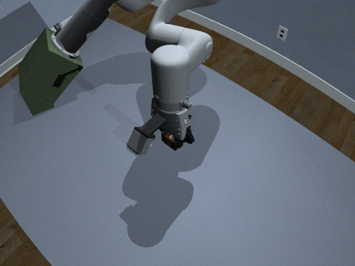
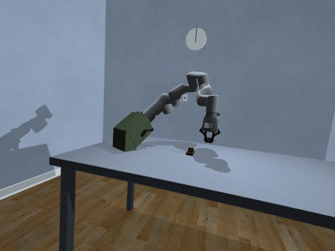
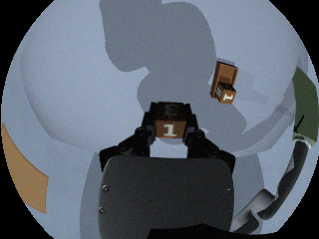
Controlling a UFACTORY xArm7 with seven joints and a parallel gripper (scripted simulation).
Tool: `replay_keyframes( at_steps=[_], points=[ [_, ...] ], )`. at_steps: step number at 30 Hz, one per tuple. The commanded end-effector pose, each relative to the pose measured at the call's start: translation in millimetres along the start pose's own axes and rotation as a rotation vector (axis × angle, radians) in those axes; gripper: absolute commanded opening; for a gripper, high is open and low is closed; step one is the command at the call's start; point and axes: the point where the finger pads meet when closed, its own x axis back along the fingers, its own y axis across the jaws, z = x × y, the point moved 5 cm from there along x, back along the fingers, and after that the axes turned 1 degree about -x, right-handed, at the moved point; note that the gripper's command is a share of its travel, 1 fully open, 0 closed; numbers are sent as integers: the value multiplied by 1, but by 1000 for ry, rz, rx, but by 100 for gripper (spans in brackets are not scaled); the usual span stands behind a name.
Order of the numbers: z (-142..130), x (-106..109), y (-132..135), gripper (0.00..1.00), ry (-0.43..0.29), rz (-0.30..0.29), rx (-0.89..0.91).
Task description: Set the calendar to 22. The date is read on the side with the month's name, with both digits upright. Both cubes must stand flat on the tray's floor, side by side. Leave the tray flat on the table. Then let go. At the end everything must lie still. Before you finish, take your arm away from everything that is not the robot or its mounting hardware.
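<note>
My gripper [image 1: 177, 141] [image 2: 208, 139] [image 3: 169, 111] is shut on a brown cube [image 1: 170, 137] [image 2: 208, 139] [image 3: 169, 130] and holds it above the table. In the wrist view this cube shows a white 1 on its lit face and a dark digit, like an upside-down 3, on the face beyond. The brown tray [image 2: 189, 154] [image 3: 225, 73] stands on the table, to the right of the gripper in the wrist view. The other cube [image 2: 190, 149] [image 3: 226, 95] sits at the tray's near end there, with a sideways white 1. The top view has the tray almost wholly hidden. The month's name is not readable.
The arm's green base block [image 1: 48, 74] [image 2: 133, 130] [image 3: 306, 102] stands on the table [image 1: 258, 200] [image 2: 243, 183], beyond the tray from the gripper. The arm's shadow falls across the table. A clock [image 2: 196, 38] hangs on the wall.
</note>
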Motion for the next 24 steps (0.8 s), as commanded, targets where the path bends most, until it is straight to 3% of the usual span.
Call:
replay_keyframes(
  at_steps=[1,17,24],
  points=[
    [0,9,0,29,0,0,0],
    [-4,11,3,29,-1,0,-43],
    [-27,13,23,29,-3,2,-318]
  ],
)
